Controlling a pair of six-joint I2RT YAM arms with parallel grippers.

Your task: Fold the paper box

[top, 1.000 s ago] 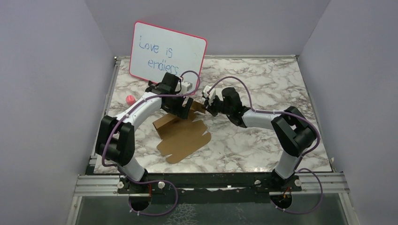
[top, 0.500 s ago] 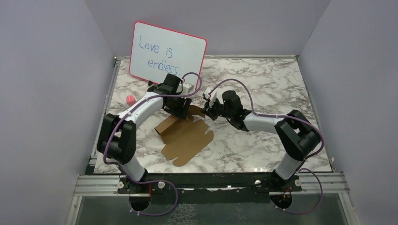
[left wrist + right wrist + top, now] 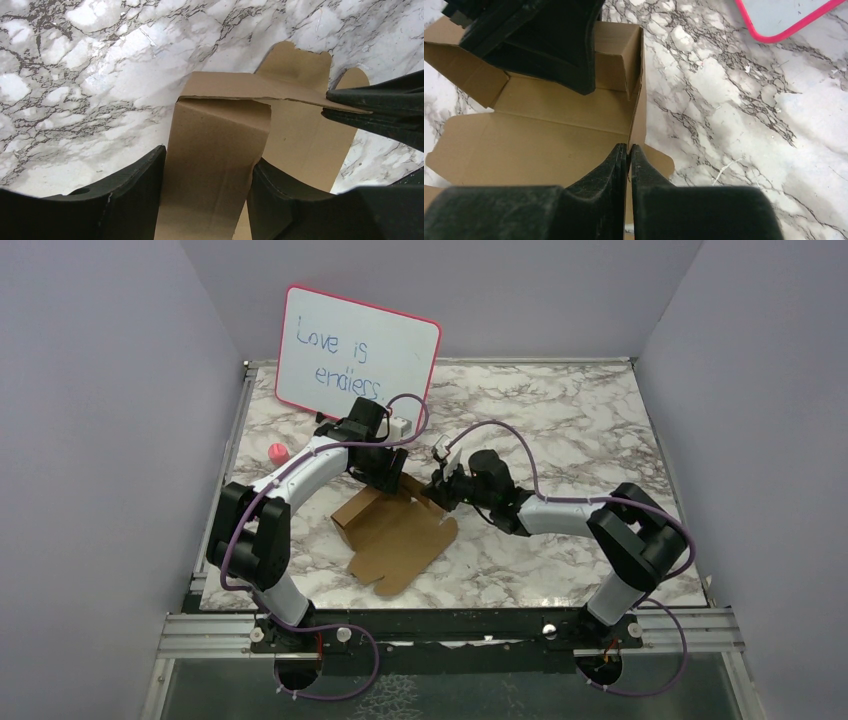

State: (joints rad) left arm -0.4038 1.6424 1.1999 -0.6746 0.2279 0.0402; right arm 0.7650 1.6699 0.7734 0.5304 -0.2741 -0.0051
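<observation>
The paper box is a brown cardboard sheet, partly folded, lying left of the table's middle with its far walls raised. My left gripper stands over its far end. In the left wrist view both fingers press a folded-up wall panel between them. My right gripper is at the box's far right corner. In the right wrist view it is shut on the thin edge of an upright side wall. The left fingers show inside the box there.
A pink-framed whiteboard with handwriting leans at the back left, close behind the left arm. A small pink object lies near the left edge. Purple walls enclose the marble table on three sides.
My right gripper has moved nearer and slightly left, still holding the side wall. The cardboard sheet has shifted a little toward the near edge. The left gripper has barely moved.
</observation>
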